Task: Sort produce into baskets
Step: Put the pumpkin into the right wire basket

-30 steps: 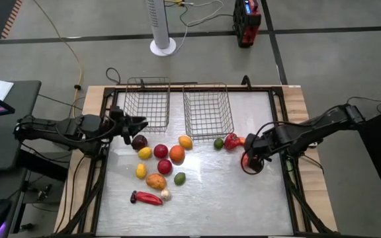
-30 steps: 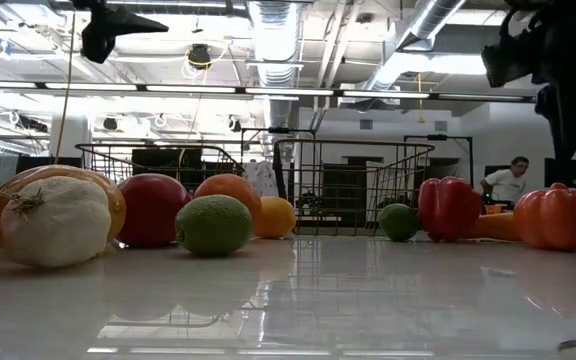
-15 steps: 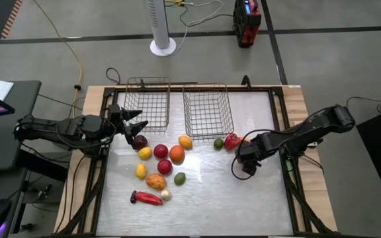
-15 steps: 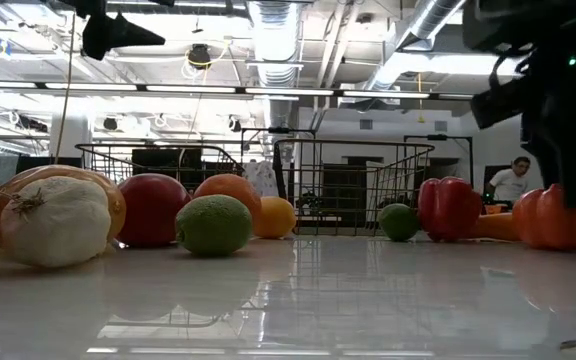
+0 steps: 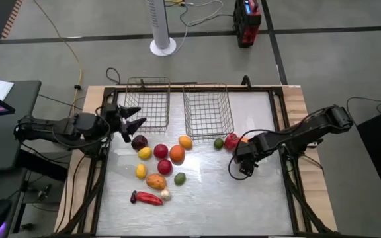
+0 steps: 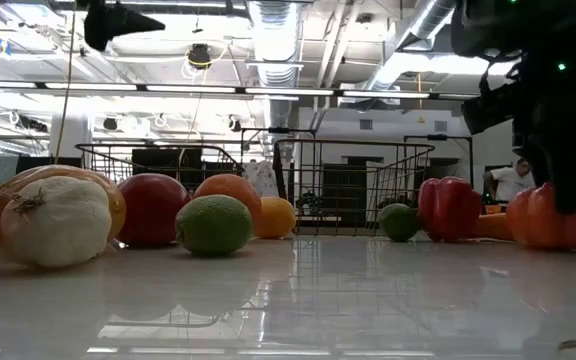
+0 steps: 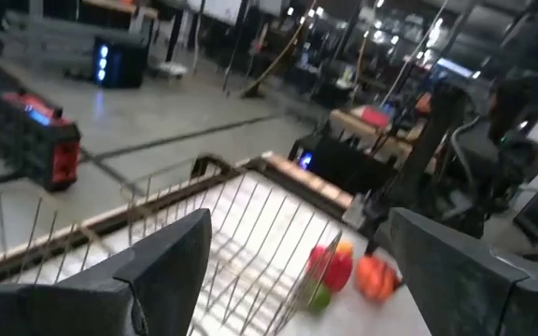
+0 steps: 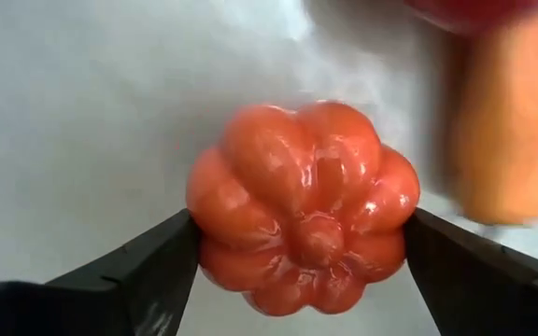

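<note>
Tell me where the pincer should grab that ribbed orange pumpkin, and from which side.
Come from above, across the pumpkin's widest ribbed middle, one finger on each flank. It sits flat on the table, stem dimple up, so the sides are free. The right pincer is already placed so, fingers touching both flanks.

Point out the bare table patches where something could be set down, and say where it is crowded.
Free: the near strip of the table, right of the red chili, and the far right corner beside the right basket. Crowded: the produce cluster around the orange below the left basket, and where the right gripper closes around the orange pumpkin.
</note>
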`<state>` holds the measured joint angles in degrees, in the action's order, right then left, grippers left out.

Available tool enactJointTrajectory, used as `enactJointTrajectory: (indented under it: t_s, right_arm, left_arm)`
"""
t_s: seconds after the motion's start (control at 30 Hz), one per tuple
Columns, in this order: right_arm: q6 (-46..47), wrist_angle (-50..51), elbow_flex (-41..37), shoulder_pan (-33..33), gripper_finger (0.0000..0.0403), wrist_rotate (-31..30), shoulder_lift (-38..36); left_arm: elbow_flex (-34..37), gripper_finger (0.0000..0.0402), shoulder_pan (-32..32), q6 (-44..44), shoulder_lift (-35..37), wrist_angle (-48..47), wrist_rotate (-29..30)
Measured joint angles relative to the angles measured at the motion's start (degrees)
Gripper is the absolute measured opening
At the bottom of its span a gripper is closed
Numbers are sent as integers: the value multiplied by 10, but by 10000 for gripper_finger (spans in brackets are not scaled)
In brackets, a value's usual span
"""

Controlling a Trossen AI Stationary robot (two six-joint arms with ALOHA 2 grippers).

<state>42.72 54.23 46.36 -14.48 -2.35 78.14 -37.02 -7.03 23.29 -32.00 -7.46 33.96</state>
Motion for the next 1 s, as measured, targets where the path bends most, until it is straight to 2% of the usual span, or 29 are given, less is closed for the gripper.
enactJointTrajectory:
  t_s: [0.27,0.4,0.53,0.63,0.77,0.9,1.0]
  right_arm:
    - [1,-28,82,0,367,16,-52]
    - [-44,-100,140,10,367,1,-62]
    - [-91,-174,187,52,367,-68,-56]
    - [-125,-194,208,97,368,-97,-37]
    - [-170,-204,224,157,368,-100,-4]
    - [-177,-202,245,211,378,-97,32]
    - [-184,-201,261,243,394,-68,51]
  left_arm:
    - [0,312,0,-36,21,46,8]
    - [0,312,0,-27,25,46,15]
    - [0,312,0,-8,24,46,17]
    - [0,312,0,-1,24,44,17]
    - [0,312,0,-1,24,44,17]
    - [0,312,0,0,24,42,11]
    - [0,312,0,11,24,36,8]
